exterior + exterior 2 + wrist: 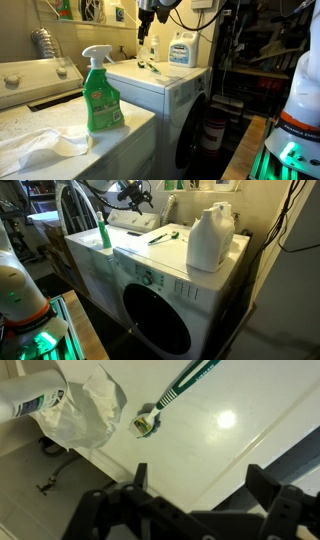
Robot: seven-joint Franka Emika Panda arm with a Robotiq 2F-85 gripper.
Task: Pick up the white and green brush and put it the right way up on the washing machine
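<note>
The white and green brush (178,392) lies flat on the washing machine's white top (200,445), with its head (145,425) toward the wrist camera. It also shows in both exterior views (150,67) (163,236). The washing machine (150,280) has a dark round front door. My gripper (200,485) is open and empty, and it hovers above the top, short of the brush. It hangs above the machine in both exterior views (148,32) (135,195).
A white detergent jug (210,238) (180,50) stands on the machine top near the brush. A green spray bottle (100,92) (104,232) and a white cloth (40,145) are on the neighbouring appliance. In the wrist view, crumpled white material (88,412) lies beside a bottle (30,395).
</note>
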